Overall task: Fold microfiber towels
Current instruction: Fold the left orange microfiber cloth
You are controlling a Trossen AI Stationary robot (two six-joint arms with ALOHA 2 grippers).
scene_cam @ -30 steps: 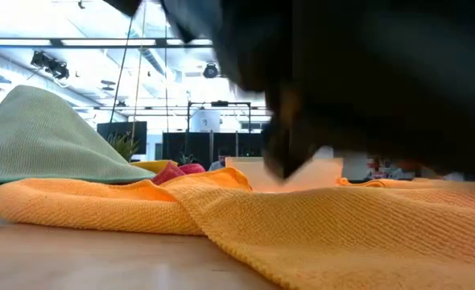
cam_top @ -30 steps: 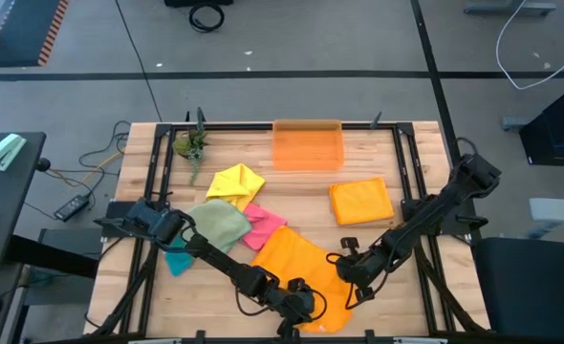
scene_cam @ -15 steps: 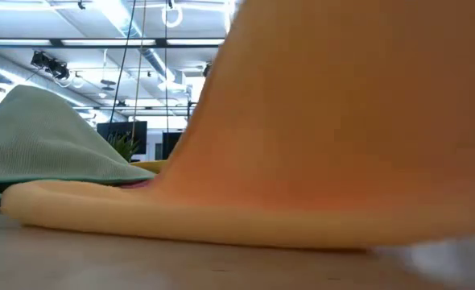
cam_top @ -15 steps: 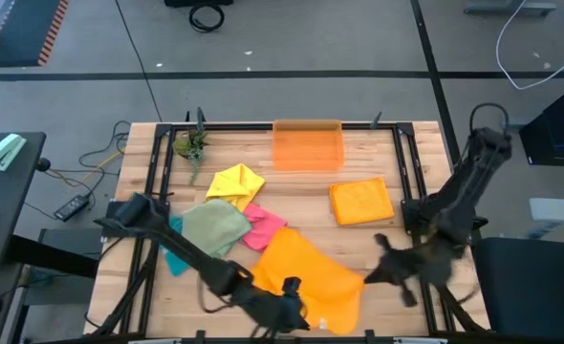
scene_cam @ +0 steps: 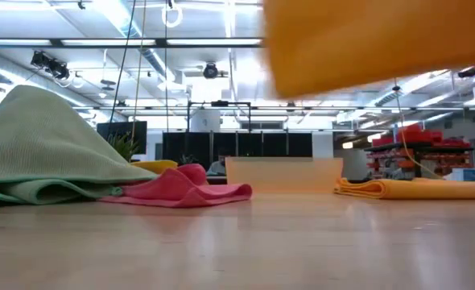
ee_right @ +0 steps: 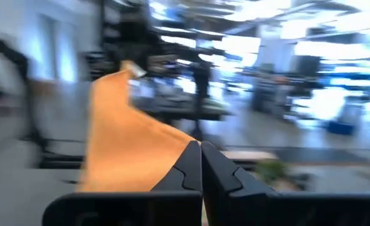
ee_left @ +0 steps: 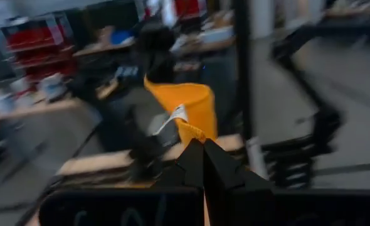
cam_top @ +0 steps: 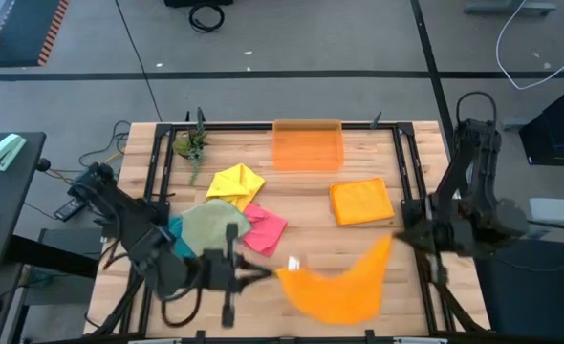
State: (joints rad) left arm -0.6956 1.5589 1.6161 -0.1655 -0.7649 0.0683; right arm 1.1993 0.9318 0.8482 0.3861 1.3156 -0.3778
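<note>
High view, left gripper (cam_top: 268, 273): fingers pressed together on one corner of the orange towel (cam_top: 337, 287), near its white tag (cam_top: 292, 263).
Right gripper (cam_top: 399, 239): pinched shut on the opposite corner.
Why held so: the towel hangs between the two arms, lifted clear of the table (cam_top: 378, 153), probably to spread it flat before a fold.
Other towels: a folded orange towel (cam_top: 361, 202) lies near the orange bin (cam_top: 308, 145); the yellow towel (cam_top: 236, 182), pink towel (cam_top: 264, 227) and sage green towel (cam_top: 213, 225) lie in a loose pile.
Hard to make out: both grippers are blurred; the low view shows only the towel's lower edge.
</note>
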